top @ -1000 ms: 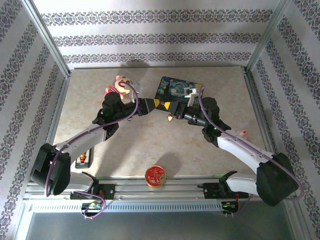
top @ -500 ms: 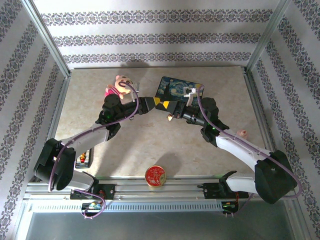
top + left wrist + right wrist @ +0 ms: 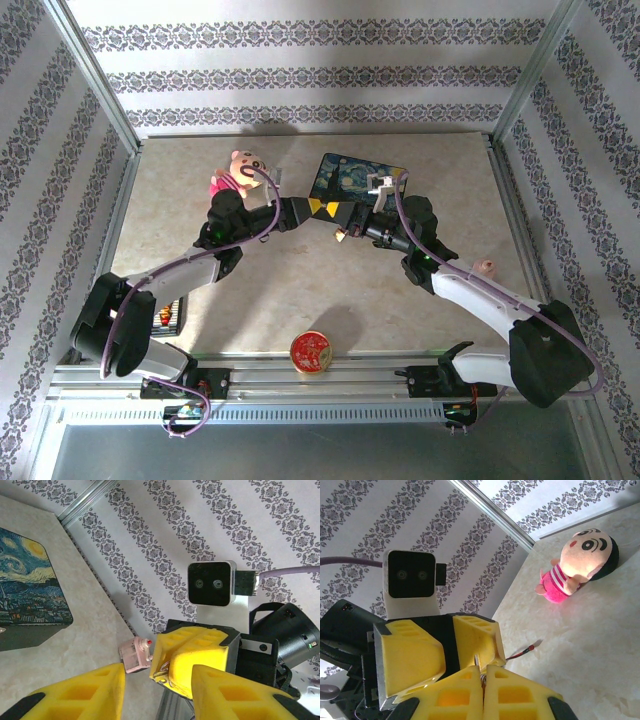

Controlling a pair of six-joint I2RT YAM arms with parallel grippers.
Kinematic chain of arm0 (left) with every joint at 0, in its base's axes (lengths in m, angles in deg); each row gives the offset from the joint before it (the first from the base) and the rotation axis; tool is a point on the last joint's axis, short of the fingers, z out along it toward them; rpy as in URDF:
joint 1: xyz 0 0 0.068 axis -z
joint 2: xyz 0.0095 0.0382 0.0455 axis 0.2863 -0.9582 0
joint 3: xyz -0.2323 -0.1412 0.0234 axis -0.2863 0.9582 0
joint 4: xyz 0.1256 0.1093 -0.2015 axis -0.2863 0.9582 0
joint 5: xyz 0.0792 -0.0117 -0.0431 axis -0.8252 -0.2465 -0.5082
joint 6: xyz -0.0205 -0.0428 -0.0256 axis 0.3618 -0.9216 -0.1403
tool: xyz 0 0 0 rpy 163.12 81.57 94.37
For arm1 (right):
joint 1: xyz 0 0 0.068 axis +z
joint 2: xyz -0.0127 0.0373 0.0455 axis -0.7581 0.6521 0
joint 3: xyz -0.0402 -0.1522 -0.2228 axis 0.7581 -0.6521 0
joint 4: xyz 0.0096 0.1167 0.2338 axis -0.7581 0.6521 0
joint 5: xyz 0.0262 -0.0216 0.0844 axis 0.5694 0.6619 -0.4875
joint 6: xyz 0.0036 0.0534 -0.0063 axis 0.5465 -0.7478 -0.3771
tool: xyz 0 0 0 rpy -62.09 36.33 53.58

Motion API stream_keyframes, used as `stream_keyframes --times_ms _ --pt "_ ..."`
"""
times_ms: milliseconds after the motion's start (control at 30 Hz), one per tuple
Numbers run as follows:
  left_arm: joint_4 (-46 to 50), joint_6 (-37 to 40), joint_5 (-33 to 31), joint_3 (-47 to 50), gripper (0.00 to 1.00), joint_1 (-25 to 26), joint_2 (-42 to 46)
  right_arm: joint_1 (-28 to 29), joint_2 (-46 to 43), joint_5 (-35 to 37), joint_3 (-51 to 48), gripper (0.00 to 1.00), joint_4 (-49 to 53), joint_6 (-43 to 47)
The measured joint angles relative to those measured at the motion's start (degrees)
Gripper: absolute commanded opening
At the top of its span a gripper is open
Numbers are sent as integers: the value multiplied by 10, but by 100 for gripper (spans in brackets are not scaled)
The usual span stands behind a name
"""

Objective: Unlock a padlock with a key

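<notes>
Over the middle of the table my two grippers meet tip to tip. My right gripper [image 3: 336, 212] [image 3: 483, 669] is shut on a small key: a thin silvery blade [image 3: 476, 661] pokes out between its yellow pads, with wire rings [image 3: 164, 672] hanging at the tip. My left gripper [image 3: 317, 208] [image 3: 159, 670] is open, and its yellow fingers [image 3: 80, 695] stand wide apart on either side of the right gripper's tip. A tiny pale brassy object [image 3: 341, 237], possibly the padlock, sits just below the right fingers. I cannot tell whether it hangs or lies on the table.
A painted starry-night box [image 3: 355, 178] lies at the back, just behind the grippers. A pink plush doll [image 3: 236, 172] [image 3: 582, 562] lies back left. A round red-gold tin [image 3: 311, 351] sits at the front edge, a small pink sharpener [image 3: 487, 266] at the right, and a red-tipped wire [image 3: 522, 652] on the table.
The left arm has swung its elbow inward and its open gripper has edged slightly toward the right gripper's tip. The right arm has barely moved.
</notes>
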Motion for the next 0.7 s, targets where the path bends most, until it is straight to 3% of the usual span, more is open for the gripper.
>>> stream_keyframes --times_ms 700 --pt "-57 -27 14 0 20 0 -38 8 18 -1 0 0 -21 -13"
